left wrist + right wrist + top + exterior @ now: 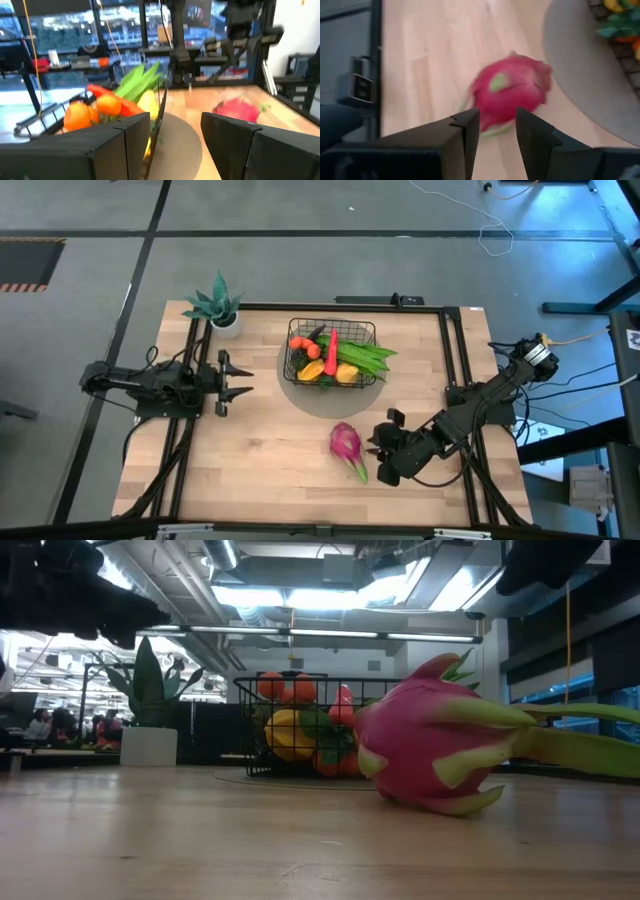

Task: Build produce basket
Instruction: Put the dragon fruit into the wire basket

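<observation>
The black wire basket [330, 323] stands on a grey round mat [330, 404] at the table's middle. It holds oranges [300, 343], a red chili pepper [332, 352], green bean pods [368, 357] and a yellow fruit [346, 374]. The pink dragon fruit [346, 444] lies on its side on the wood, near of the basket. My right gripper [377, 448] is open, well above the table, just right of the dragon fruit [512, 92], its fingers pointing at it. My left gripper [240, 380] is open and empty, left of the basket [45, 120].
A teal potted plant [218, 305] in a white pot stands at the far left corner. Black rails run along the table's left, right and far sides. Bare wood lies at the near left of the dragon fruit.
</observation>
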{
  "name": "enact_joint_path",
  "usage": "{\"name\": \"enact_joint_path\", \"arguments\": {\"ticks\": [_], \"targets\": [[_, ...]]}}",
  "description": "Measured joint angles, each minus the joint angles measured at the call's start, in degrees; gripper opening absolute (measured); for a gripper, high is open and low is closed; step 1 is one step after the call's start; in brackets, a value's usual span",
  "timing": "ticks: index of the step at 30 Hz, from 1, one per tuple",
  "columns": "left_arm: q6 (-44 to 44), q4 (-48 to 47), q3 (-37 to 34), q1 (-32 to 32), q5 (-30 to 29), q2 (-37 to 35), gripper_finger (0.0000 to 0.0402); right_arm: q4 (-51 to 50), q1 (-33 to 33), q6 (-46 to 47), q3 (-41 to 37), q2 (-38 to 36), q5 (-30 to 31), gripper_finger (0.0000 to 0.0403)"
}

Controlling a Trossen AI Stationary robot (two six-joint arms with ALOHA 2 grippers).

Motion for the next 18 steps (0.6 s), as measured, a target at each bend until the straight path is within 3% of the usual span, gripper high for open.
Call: {"name": "enact_joint_path", "arguments": {"ticks": [5,11,18], "targets": [[0.0,-3.5,0.0,0.0,0.0,0.0,0.0173,5.3,0.0,-1.2,0.0,0.8,-5.2,0.0116],[0.0,-3.4,0.0,0.0,0.0,0.0,0.0173,12.9,0.1,-4.5,0.0,8.0,-9.4,0.0116],[0.0,-3.3,0.0,0.0,0.0,0.0,0.0173,10.0,0.1,7.1,0.5,15.4,-11.7,0.0116]]}}
